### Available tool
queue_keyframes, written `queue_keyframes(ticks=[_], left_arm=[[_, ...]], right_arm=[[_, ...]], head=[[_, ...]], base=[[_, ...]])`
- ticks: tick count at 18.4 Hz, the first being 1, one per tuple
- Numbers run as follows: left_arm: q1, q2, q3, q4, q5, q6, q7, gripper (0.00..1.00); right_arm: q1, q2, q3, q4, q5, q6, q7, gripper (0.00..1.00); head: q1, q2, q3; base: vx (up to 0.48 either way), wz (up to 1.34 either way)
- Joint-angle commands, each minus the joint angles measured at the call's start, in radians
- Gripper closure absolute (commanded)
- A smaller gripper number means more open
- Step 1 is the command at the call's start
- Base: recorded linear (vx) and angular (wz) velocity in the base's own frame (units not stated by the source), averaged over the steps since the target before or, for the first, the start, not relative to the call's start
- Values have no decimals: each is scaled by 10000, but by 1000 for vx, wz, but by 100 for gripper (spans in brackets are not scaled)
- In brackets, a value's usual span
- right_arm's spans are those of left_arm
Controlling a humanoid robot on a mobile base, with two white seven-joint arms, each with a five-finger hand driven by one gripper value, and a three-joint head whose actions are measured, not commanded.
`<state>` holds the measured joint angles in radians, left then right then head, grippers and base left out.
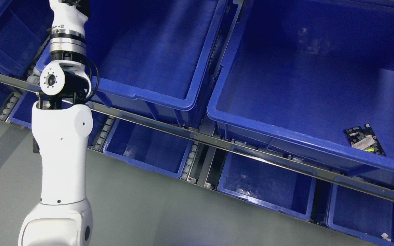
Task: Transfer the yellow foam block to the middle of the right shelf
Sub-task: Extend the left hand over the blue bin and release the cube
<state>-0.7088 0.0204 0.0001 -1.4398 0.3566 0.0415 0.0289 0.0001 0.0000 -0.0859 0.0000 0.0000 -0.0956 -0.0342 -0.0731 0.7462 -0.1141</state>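
- Blue plastic bins fill the shelf [217, 141], tilted toward the aisle in 2 visible tiers, with a metal rail running across between them.
- Left arm [62, 150] rises from the lower left, white shells with a black wrist joint, and runs up out of the top edge; its hand is beyond the picture, so I cannot tell whether the fingers are spread, pressed together or pinching anything.
- Right arm does not show at all.
- Yellow foam block is nowhere to be seen; it may be with the hidden hand or in a part of the shelf out of frame, and I cannot say which.
- Because of that, the bearing from hand to block, and the block's long axis, cannot be read here; only the left arm is anywhere near the shelf.
- Upper left bin [156, 51], right beside the arm, shows a bare floor.
- Upper right bin [303, 68] holds 1 circuit board [364, 139] lying flat in its near right corner, with a pale label on it.
- Lower bins [149, 150] look empty apart from a few pale flecks, too small to name.
- My guess: the carry to the right would have to cross the divider between the 2 upper bins.
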Motion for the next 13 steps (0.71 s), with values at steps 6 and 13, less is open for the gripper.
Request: queue_keyframes(ticks=[6,13], left_arm=[[-996,-30,-31,1513,23,1732,555,97],[-935,-30,-292,1513,39,2177,601,27]], right_arm=[[15,-175,0,-175,31,-10,4,0],[15,-175,0,-175,31,5,4,0]], head=[[0,0,0],[0,1,0]], base=[[20,-33],[0,0]])
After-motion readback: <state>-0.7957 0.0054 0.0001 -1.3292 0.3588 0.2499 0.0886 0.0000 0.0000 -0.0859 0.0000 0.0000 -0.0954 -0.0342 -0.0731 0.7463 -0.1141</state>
